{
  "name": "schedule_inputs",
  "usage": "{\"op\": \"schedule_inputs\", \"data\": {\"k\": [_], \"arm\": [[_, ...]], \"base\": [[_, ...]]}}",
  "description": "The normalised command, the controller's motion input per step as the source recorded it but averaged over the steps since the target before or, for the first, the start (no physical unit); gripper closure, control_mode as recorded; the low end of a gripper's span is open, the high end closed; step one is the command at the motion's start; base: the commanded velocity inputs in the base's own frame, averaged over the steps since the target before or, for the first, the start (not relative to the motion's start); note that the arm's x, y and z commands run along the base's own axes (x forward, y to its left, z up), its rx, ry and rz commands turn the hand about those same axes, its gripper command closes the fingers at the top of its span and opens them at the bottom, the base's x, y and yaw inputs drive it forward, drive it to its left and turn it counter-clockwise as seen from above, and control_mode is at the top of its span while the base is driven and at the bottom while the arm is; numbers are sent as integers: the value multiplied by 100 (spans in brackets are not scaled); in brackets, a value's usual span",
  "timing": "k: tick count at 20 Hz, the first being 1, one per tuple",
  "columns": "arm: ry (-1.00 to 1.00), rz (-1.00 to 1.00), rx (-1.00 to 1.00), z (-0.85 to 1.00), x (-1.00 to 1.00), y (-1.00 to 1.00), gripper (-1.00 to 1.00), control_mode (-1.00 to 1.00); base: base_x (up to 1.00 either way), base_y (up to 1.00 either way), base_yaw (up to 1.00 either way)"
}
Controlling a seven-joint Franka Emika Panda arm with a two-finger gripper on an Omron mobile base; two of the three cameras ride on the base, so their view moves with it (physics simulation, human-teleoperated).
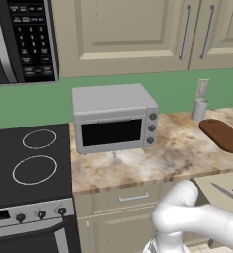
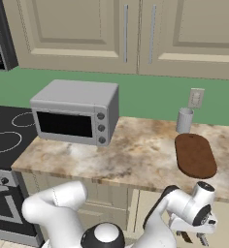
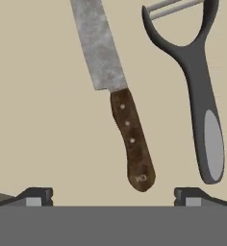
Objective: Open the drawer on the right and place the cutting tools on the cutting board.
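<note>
A silver toaster oven (image 1: 113,118) sits mid-frame on the marbled countertop (image 1: 153,160). A black stovetop (image 1: 29,163) fills the lower left, a microwave (image 1: 19,39) the upper left. Upper right, a grey cup (image 1: 199,109) stands below a wall outlet (image 1: 203,88). Beige cabinets (image 1: 138,29) span the top.

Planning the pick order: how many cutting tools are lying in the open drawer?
2. A knife with a brown handle lies on the drawer floor, and a dark grey peeler lies beside it, apart. More may lie outside the hand view.
</note>
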Motion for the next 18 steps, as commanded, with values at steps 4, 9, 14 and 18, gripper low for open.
{"op": "schedule_inputs", "data": {"k": [4,9,14,18], "arm": [[-8,0,0,-20,0,-21,-100,-100],[-4,0,0,-12,13,-5,-100,-100],[0,0,0,-1,32,-1,-100,-100],[0,0,0,-5,24,0,-100,-100]], "base": [[0,0,0],[0,0,0],[0,0,0],[0,0,0]]}}
